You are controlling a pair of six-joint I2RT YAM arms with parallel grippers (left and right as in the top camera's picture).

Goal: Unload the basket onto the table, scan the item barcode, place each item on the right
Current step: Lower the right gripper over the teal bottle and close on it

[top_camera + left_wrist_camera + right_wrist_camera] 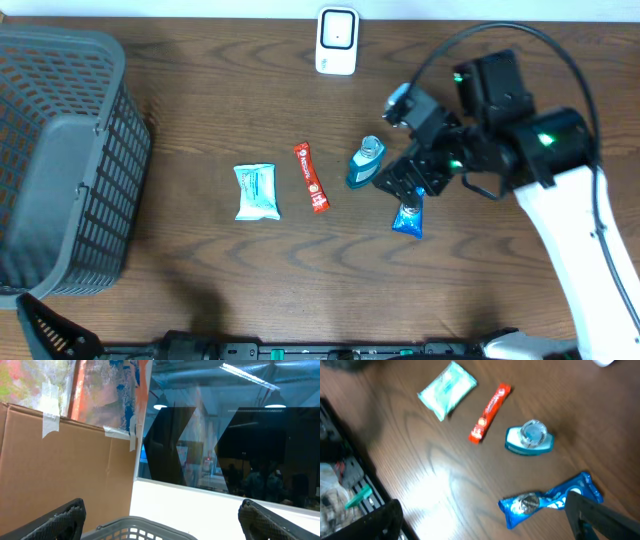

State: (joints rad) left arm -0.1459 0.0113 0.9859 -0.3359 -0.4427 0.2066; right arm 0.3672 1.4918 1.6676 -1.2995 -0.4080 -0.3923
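Note:
Several items lie on the wooden table: a teal wipes pack, a red stick sachet, a small blue bottle and a blue snack packet. My right gripper hovers open over the blue packet and bottle; one finger overlaps the packet's far end, with nothing held. My left gripper is open and empty, raised near the basket. No barcode is readable.
A white scanner-like device stands at the back edge. A large grey mesh basket fills the left side. Part of the left gripper shows at the front left corner. A cardboard box stands beyond the basket.

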